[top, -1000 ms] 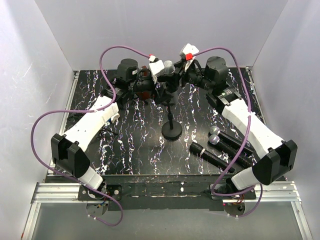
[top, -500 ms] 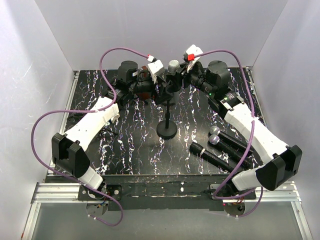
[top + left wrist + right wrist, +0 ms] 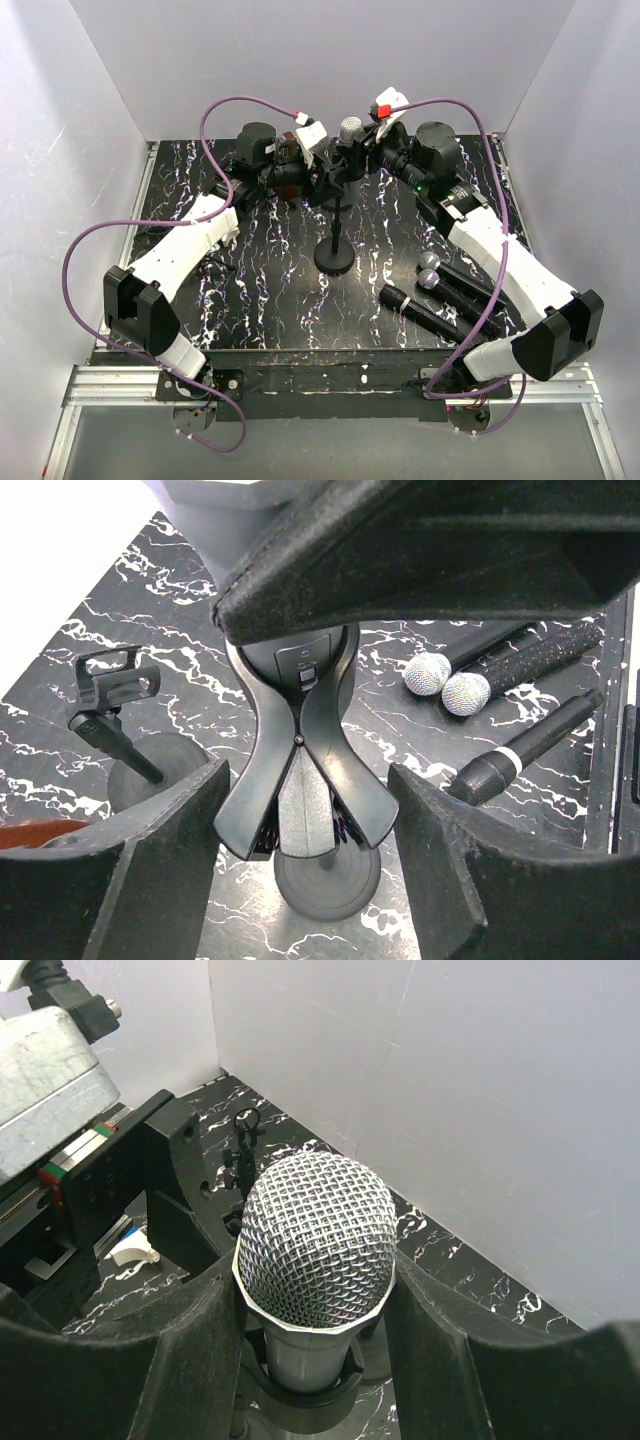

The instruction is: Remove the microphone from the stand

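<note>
The microphone (image 3: 315,1240) with a silver mesh head stands upright in the black clip of the stand (image 3: 334,258). My right gripper (image 3: 315,1275) is shut on it, and both fingers (image 3: 440,1340) press against the rim of the head. In the top view the head (image 3: 350,130) shows between both wrists at the back. My left gripper (image 3: 310,775) is open around the clip's spread handles (image 3: 300,760), with a gap on each side. The stand's round base (image 3: 327,880) lies below them.
Three microphones (image 3: 440,290) lie on the marbled black table, right of the stand. An empty second stand (image 3: 115,695) is to the left in the left wrist view. White walls enclose the table on three sides.
The microphone has shifted a little to the right with the right wrist. The left jaws have narrowed around the clip handles. The right grip is unchanged.
</note>
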`<control>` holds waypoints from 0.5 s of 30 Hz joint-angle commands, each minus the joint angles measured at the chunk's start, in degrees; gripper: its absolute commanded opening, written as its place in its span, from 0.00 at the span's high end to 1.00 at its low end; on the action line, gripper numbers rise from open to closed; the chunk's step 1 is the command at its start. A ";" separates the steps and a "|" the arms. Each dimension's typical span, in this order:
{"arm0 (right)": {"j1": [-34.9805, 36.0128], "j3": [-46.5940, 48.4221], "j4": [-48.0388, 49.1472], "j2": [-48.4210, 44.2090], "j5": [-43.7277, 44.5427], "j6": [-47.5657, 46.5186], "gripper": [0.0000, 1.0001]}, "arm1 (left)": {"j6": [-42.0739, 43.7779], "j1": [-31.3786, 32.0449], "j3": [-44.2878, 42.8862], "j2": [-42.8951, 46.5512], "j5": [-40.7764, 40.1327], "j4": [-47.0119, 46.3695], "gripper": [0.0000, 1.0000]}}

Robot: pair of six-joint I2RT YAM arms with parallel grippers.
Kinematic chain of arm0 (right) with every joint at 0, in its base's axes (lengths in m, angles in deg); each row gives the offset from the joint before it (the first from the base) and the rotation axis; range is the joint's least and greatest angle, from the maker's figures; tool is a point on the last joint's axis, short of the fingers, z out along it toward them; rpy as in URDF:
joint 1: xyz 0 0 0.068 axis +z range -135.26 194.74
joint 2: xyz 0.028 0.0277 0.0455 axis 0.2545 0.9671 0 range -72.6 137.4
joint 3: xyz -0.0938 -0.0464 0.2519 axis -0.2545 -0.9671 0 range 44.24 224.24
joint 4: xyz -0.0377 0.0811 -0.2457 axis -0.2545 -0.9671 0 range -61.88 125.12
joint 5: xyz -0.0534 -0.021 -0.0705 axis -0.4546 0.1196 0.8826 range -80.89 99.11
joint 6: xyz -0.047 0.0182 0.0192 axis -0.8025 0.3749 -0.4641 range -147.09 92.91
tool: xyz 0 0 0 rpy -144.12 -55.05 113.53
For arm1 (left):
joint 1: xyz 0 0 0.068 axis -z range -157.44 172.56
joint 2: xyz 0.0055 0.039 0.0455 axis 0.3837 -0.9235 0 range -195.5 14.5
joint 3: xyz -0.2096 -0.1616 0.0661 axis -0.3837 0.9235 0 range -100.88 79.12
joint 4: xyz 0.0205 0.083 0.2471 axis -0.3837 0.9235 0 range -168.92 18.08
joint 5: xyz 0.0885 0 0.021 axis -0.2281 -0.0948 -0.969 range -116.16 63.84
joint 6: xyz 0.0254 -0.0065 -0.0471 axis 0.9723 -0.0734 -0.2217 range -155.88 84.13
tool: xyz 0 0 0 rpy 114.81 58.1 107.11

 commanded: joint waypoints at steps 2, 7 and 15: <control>-0.36 0.53 7.05 -1.37 1.52 0.77 0.99 | 0.12 -0.21 0.42 2.26 1.02 -0.86 0.41; -0.36 0.79 6.96 -1.37 2.66 1.12 0.99 | -1.73 -0.12 0.60 2.09 -0.12 -3.22 0.20; -0.36 1.31 6.34 -1.10 3.28 1.47 0.99 | -3.76 -0.12 -0.54 0.06 1.99 -4.81 0.25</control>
